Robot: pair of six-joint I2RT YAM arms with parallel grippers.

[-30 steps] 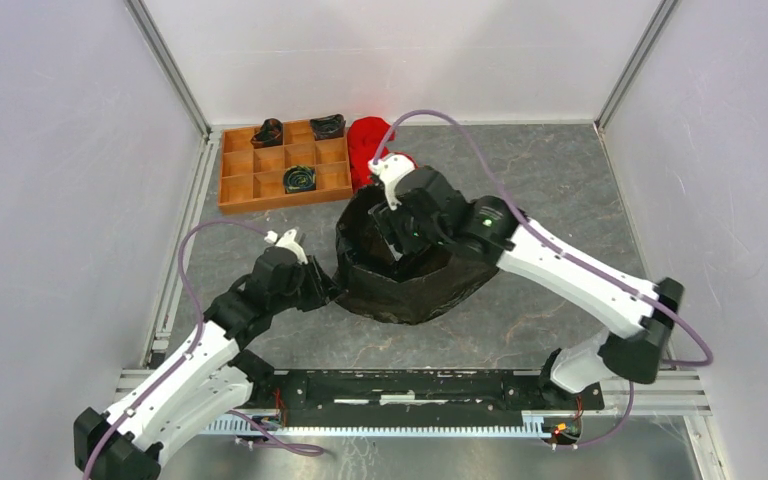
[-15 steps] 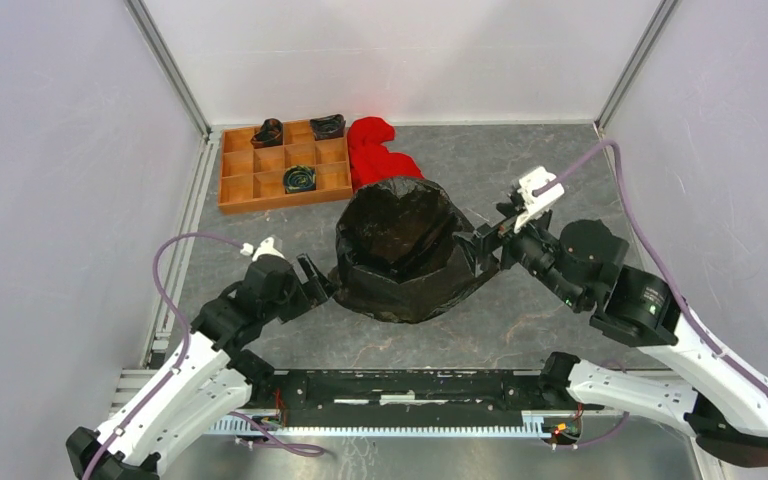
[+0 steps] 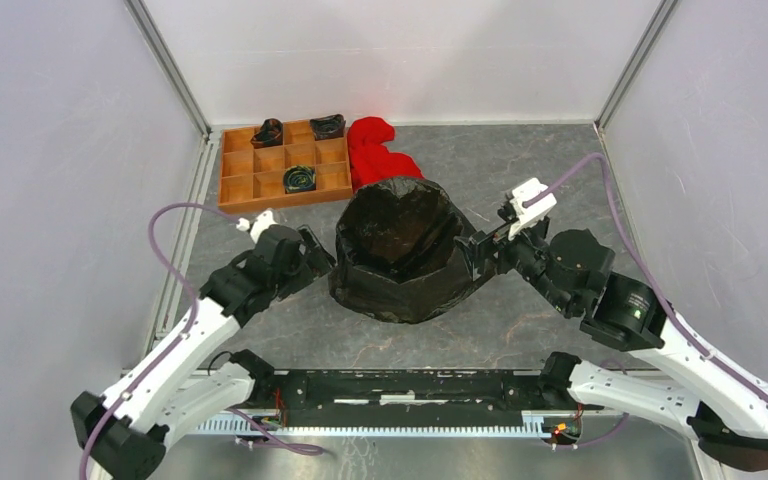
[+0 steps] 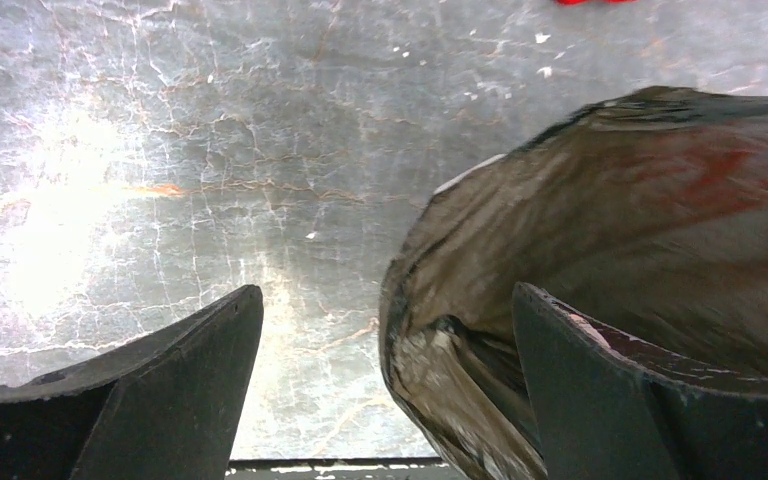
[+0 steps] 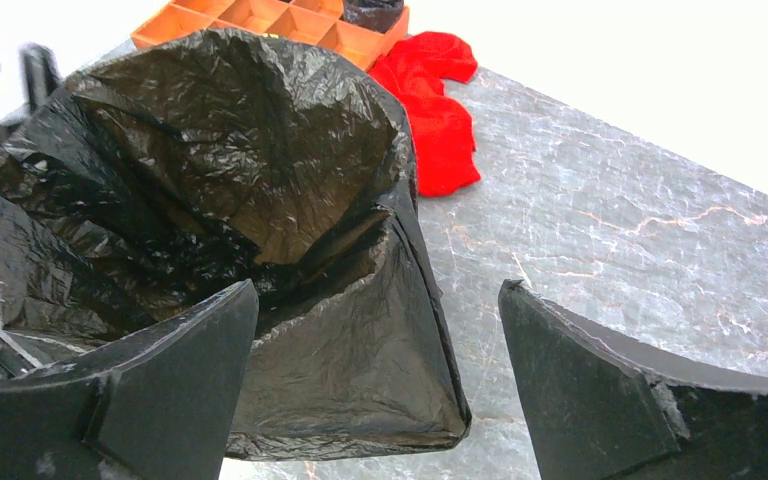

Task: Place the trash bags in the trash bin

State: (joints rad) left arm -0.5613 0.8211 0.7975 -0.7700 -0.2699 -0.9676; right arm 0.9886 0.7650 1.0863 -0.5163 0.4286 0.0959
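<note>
A glossy black trash bag (image 3: 400,250) stands in the middle of the table, its mouth open upward and its film draped down over faceted sides. The trash bin is hidden under it. My left gripper (image 3: 317,262) is open just left of the bag, level with about its middle. In the left wrist view the bag's wall (image 4: 640,200) reaches in between the wide jaws of the left gripper (image 4: 385,295), and nothing is pinched. My right gripper (image 3: 478,250) is open at the bag's right side. In the right wrist view the right gripper (image 5: 377,290) has a folded corner of the bag (image 5: 220,150) loose between its jaws.
A brown wooden compartment tray (image 3: 260,185) with dark coiled items lies at the back left. A red cloth heap (image 3: 375,150) sits between the tray and the bag, and shows in the right wrist view as the red cloth (image 5: 440,110). Enclosure walls stand close on both sides.
The right arm has swung back from over the bag to its right side, jaws opened. The left gripper has opened, let go of the bag's left edge and shifted slightly farther back.
</note>
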